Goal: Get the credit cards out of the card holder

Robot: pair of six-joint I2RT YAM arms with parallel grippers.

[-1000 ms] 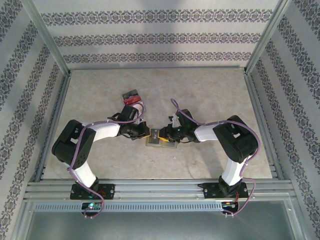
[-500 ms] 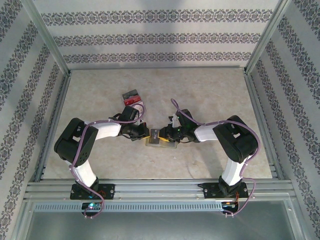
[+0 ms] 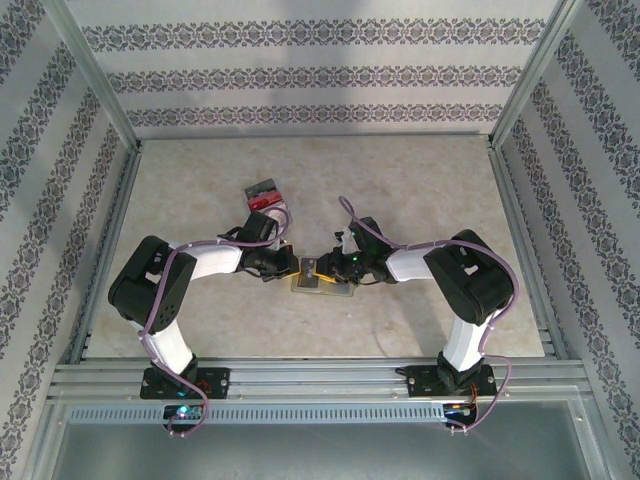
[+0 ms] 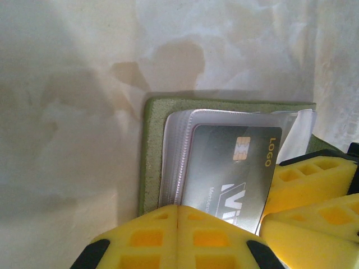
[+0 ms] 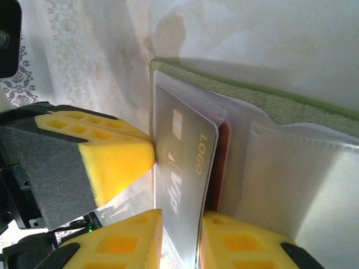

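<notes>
The olive-green card holder (image 3: 322,284) lies open on the table between both grippers, its pale sleeves (image 4: 175,151) spread on the green cover (image 5: 280,101). A dark grey card (image 4: 230,168) marked LOGO and VIP sticks out of a sleeve. My right gripper (image 5: 180,224) is part open around this grey card (image 5: 179,157), one yellow finger at each face. A red card (image 5: 222,162) sits in the sleeve behind it. My left gripper (image 4: 178,216) is shut, its joined tips resting on the sleeves' near edge. From above, the left gripper (image 3: 296,265) and right gripper (image 3: 335,268) meet at the holder.
A dark card (image 3: 262,186) and a red card (image 3: 266,201) lie loose on the table behind the left arm. Metal frame rails (image 3: 110,250) and patterned walls close in the beige table (image 3: 400,180) on three sides.
The left arm's elbow has edged slightly to the right. Both grippers stay at the holder, with the grey card still between the right fingers.
</notes>
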